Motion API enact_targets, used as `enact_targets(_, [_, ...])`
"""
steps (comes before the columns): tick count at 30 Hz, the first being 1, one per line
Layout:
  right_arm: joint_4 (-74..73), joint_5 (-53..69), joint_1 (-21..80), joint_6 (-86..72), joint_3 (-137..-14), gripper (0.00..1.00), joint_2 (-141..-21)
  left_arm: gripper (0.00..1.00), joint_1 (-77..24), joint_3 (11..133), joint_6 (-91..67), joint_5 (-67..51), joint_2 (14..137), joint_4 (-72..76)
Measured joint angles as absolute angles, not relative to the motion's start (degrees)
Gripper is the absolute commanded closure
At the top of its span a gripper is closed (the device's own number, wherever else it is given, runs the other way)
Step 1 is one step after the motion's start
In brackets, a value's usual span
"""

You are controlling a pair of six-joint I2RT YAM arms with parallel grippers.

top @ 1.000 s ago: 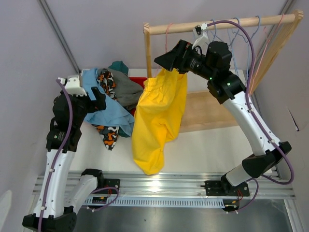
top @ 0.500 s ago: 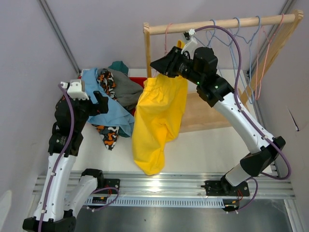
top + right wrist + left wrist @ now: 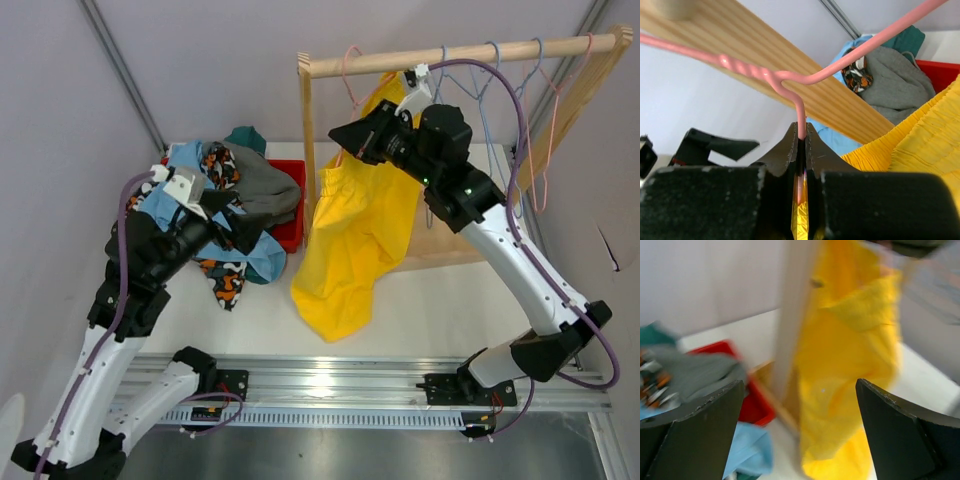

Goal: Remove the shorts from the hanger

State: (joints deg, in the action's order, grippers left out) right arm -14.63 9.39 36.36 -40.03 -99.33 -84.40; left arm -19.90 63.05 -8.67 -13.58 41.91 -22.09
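Observation:
Yellow shorts (image 3: 355,240) (image 3: 850,365) hang from a pink wire hanger (image 3: 350,78) (image 3: 802,112) hooked on the wooden rail (image 3: 460,52). My right gripper (image 3: 340,132) (image 3: 801,135) is shut on the hanger's wire stem just under its twisted neck, right above the yellow waistband (image 3: 930,145). My left gripper (image 3: 248,225) (image 3: 799,385) is open and empty, left of the yellow shorts and apart from them, pointing at them. Light blue (image 3: 258,258), camouflage (image 3: 226,168), grey (image 3: 265,185) and teal (image 3: 245,137) shorts lie piled at the left.
The rack's upright post (image 3: 308,130) (image 3: 792,315) stands between my left gripper and the yellow shorts. A red bin (image 3: 290,215) (image 3: 747,405) sits beside the post under the pile. Several bare wire hangers (image 3: 490,75) hang further right on the rail.
My right gripper has closed on the pink hanger's wire. The yellow shorts have swung to the right. My left arm has reached right, off the pile and toward the shorts.

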Motion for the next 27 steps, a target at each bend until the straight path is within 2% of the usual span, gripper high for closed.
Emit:
enact_targets(10, [-14.41,8.32,36.53,-42.46,-101.47,1.0,-79.53,0.01,-38.41,58.04,-10.5,-24.23,43.13,-5.93])
enact_targets(17, [-12.88,7.88,36.64,-44.34,-98.63,1.0,-76.64,0.01,-42.59,54.7,-10.52,-24.29,50.37,2.04])
enact_targets(19, [-11.99,7.92,36.69,-45.04,-96.86,1.0,-75.42,0.05,-43.29,54.04,-10.55,-24.16,52.23,3.84])
enact_targets(20, [-11.46,7.94,36.69,-45.45,-95.96,1.0,-74.87,0.13,-43.59,53.78,-10.57,-23.99,52.9,4.64])
enact_targets(22, [-10.59,7.99,36.69,-46.33,-94.35,1.0,-73.97,0.21,-44.05,53.63,-10.57,-23.44,54.13,6.28])
enact_targets(25, [-9.3,7.99,36.69,-47.57,-92.01,1.0,-72.9,0.64,-44.38,53.65,-10.74,-22.04,55.77,8.88])
enact_targets(26, [-8.71,7.7,36.64,-47.9,-91.22,1.0,-72.69,0.94,-44.58,53.67,-10.94,-21.67,56.23,9.37])
enact_targets(27, [-8.1,7.29,36.51,-48.03,-90.59,1.0,-72.53,1.0,-44.88,53.67,-11.03,-21.08,56.55,9.8])
